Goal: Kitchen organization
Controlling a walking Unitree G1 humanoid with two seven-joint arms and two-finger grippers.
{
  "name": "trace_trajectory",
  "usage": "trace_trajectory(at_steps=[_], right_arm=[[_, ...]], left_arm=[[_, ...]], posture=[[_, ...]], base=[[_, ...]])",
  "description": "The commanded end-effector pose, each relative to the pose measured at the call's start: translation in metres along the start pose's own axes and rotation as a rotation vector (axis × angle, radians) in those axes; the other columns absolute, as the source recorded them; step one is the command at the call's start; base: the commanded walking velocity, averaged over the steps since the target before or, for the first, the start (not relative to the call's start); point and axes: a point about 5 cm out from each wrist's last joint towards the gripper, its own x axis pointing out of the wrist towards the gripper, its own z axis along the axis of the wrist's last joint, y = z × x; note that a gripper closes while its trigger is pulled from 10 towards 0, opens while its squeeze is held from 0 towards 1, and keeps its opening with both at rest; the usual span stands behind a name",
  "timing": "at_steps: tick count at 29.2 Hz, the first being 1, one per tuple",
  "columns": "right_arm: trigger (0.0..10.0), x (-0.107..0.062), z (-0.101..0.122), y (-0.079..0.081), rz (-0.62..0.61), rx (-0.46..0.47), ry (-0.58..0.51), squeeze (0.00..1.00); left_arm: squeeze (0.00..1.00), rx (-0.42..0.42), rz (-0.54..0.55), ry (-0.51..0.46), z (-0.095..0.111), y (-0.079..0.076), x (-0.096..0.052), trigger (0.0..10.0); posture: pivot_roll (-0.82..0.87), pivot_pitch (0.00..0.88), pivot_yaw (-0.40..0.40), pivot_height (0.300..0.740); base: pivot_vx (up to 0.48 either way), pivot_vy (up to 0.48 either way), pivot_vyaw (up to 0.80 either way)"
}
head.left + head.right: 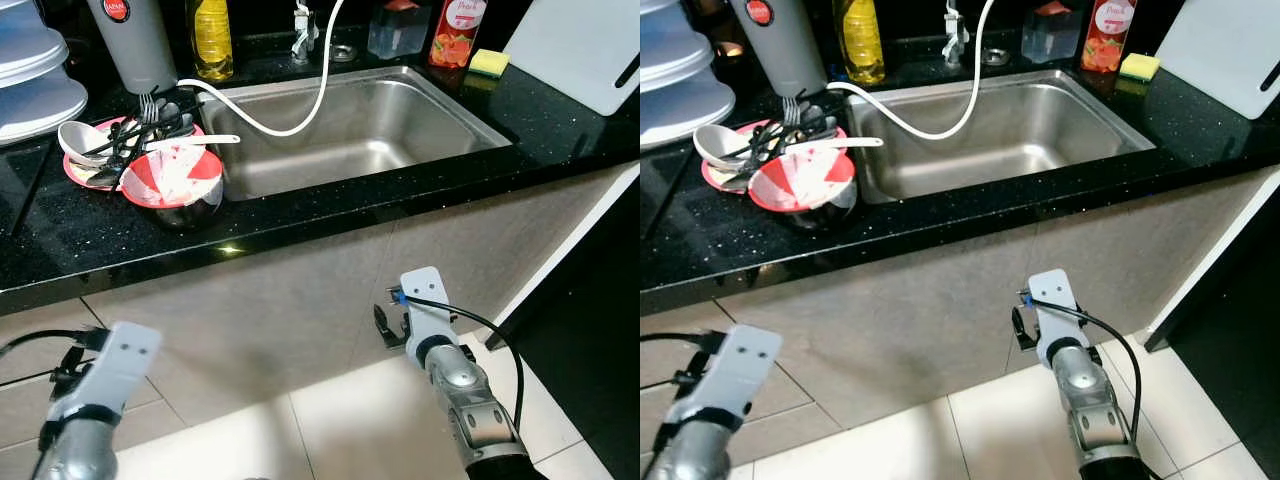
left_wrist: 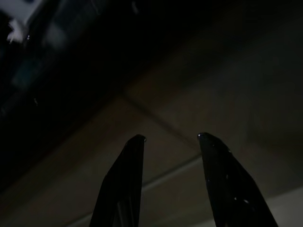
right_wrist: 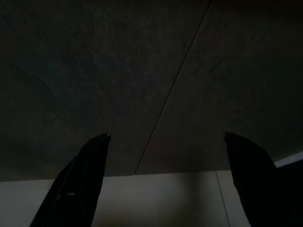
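A black speckled surface is stretching across the scene, well above and beyond both sets of fingers. A steel sink is sitting in it, with a white hose curling into the basin. To the sink's left, a red and white bowl is resting against a pink plate piled with dark cutlery and a white spoon. A yellow bottle and a yellow sponge are standing along the back. The left gripper is hanging low before the tiled cabinet front, fingers released and holding nothing. The right gripper is hanging likewise, fingers spread wide and empty.
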Motion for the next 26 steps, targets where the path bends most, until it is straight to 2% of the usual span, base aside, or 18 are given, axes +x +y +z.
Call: trace_trajectory(at_steps=[1, 3, 4, 5, 6, 7, 8, 9, 10, 12, 14, 15, 17, 20, 21, 23, 25, 26], right_arm=[[10.0, 0.001, -0.003, 0.001, 0.008, 0.006, 0.016, 0.0], [10.0, 0.001, -0.003, 0.001, 0.008, 0.006, 0.016, 0.0], [10.0, 0.001, -0.003, 0.001, 0.007, 0.007, 0.015, 0.0], [10.0, 0.001, -0.003, 0.001, 0.006, 0.007, 0.015, 0.0], [10.0, 0.001, -0.003, 0.001, 0.006, 0.007, 0.015, 0.0], [10.0, 0.001, -0.002, 0.001, 0.005, 0.008, 0.014, 0.0], [10.0, 0.001, -0.002, 0.001, 0.004, 0.009, 0.014, 0.0], [10.0, 0.001, -0.002, 0.001, 0.002, 0.009, 0.013, 0.0], [10.0, 0.001, -0.002, 0.001, 0.002, 0.009, 0.013, 0.0], [10.0, 0.001, -0.002, 0.001, 0.0, 0.01, 0.012, 0.0], [10.0, 0.0, -0.002, 0.001, -0.002, 0.01, 0.013, 0.0], [10.0, 0.0, -0.002, 0.001, -0.002, 0.01, 0.013, 0.0], [10.0, 0.0, -0.003, 0.0, -0.001, 0.009, 0.014, 0.0], [10.0, 0.0, -0.003, 0.0, 0.001, 0.007, 0.016, 0.0], [10.0, 0.0, -0.003, 0.0, 0.002, 0.006, 0.017, 0.0], [10.0, 0.0, -0.004, 0.001, 0.003, 0.006, 0.019, 0.0], [10.0, 0.0, -0.004, 0.001, 0.003, 0.007, 0.02, 0.0], [10.0, 0.001, -0.004, 0.002, 0.001, 0.009, 0.019, 0.0]], left_arm=[[0.0, -0.043, -0.03, -0.054, 0.009, 0.006, 0.0, 10.0], [0.0, -0.076, -0.025, -0.074, 0.014, 0.009, 0.001, 10.0], [0.0, -0.226, -0.094, -0.154, 0.033, 0.005, -0.001, 10.0], [0.0, -0.331, -0.151, -0.182, 0.04, 0.0, -0.004, 10.0], [0.0, -0.331, -0.151, -0.182, 0.04, 0.0, -0.004, 10.0], [0.0, -0.441, -0.216, -0.198, 0.044, -0.006, -0.007, 10.0], [0.0, -0.503, -0.264, -0.19, 0.045, -0.013, -0.01, 10.0], [0.0, -0.528, -0.323, -0.144, 0.042, -0.024, -0.014, 10.0], [0.0, -0.528, -0.323, -0.144, 0.042, -0.024, -0.014, 10.0], [0.0, -0.515, -0.407, -0.09, 0.039, -0.042, -0.024, 10.0], [0.0, -0.524, -0.432, -0.078, 0.039, -0.05, -0.031, 10.0], [0.0, -0.524, -0.432, -0.078, 0.039, -0.05, -0.031, 10.0], [0.0, -0.552, -0.412, -0.004, 0.039, -0.057, -0.042, 10.0], [0.0, -0.525, -0.347, 0.022, 0.04, -0.053, -0.044, 10.0], [0.0, -0.657, -0.466, -0.017, 0.046, -0.055, -0.045, 10.0], [0.0, -0.824, -0.521, -0.031, 0.052, -0.051, -0.042, 10.0], [0.0, -0.829, -0.542, -0.048, 0.054, -0.05, -0.041, 10.0], [0.0, -0.788, -0.572, -0.074, 0.062, -0.05, -0.04, 10.0]], posture=[[0.18, 0.035, -0.02, 0.74], [0.18, 0.035, -0.02, 0.74], [0.18, 0.035, -0.02, 0.74], [0.17, 0.031, -0.016, 0.74], [0.17, 0.031, -0.016, 0.74], [0.17, 0.03, -0.013, 0.74], [0.17, 0.03, -0.011, 0.74], [0.17, 0.03, -0.01, 0.74], [0.17, 0.03, -0.01, 0.74], [0.16, 0.034, -0.009, 0.74], [0.16, 0.035, -0.01, 0.74], [0.16, 0.035, -0.01, 0.74], [0.17, 0.037, -0.014, 0.74], [0.17, 0.037, -0.016, 0.74], [0.16, 0.032, -0.016, 0.74], [0.16, 0.025, -0.015, 0.74], [0.16, 0.02, -0.012, 0.74], [0.16, 0.013, -0.006, 0.74]], base=[[0.0, 0.0, 0.0], [0.0, 0.0, 0.0], [0.0, 0.0, 0.0], [0.0, 0.0, 0.0], [0.0, 0.0, 0.0], [0.0, 0.0, 0.0], [0.0, 0.0, 0.0], [0.0, 0.0, 0.0], [0.0, 0.0, 0.0], [0.0, 0.0, 0.0], [0.0, 0.0, 0.0], [0.0, 0.0, 0.0], [0.0, 0.0, 0.0], [0.0, 0.0, 0.0], [0.0, 0.0, 0.0], [0.0, 0.0, 0.0], [0.0, 0.0, 0.0], [0.0, 0.0, 0.0]])
